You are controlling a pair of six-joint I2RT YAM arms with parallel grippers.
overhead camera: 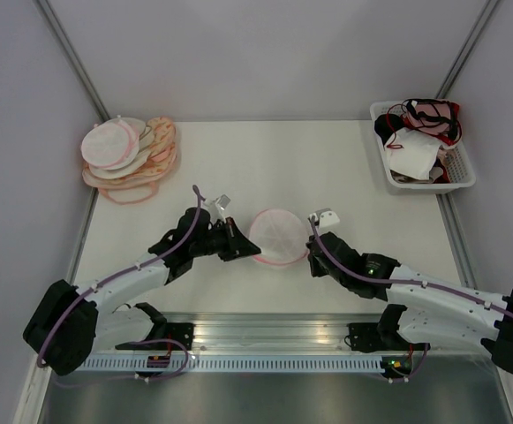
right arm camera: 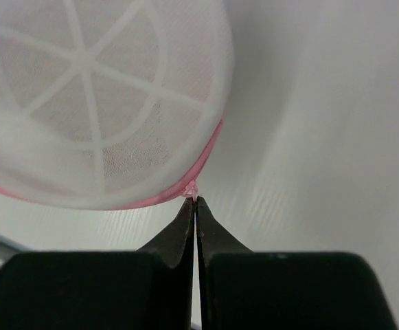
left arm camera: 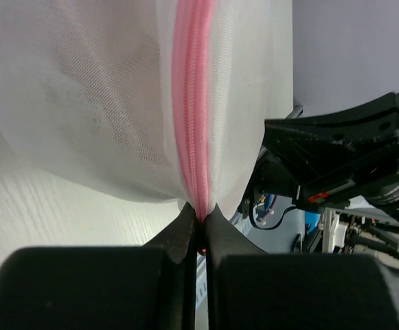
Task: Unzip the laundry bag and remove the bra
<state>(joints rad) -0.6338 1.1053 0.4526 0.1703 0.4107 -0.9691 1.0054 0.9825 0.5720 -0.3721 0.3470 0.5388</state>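
The laundry bag (overhead camera: 279, 234) is a round white mesh pouch with a pink zip rim, held between both arms above the near middle of the table. My left gripper (overhead camera: 244, 245) is shut on its pink zip rim (left arm camera: 192, 124) at the left side. My right gripper (overhead camera: 307, 240) is shut on the small pink zip pull (right arm camera: 193, 190) at the bag's right edge (right arm camera: 103, 103). The zip looks closed along the part I see. The bra is hidden; a faint darker shape shows through the mesh in the left wrist view.
A pile of similar pink- and orange-rimmed pouches (overhead camera: 128, 159) lies at the back left. A white basket (overhead camera: 465, 177) with white, black and red-strapped garments stands at the back right. Grey walls enclose the table.
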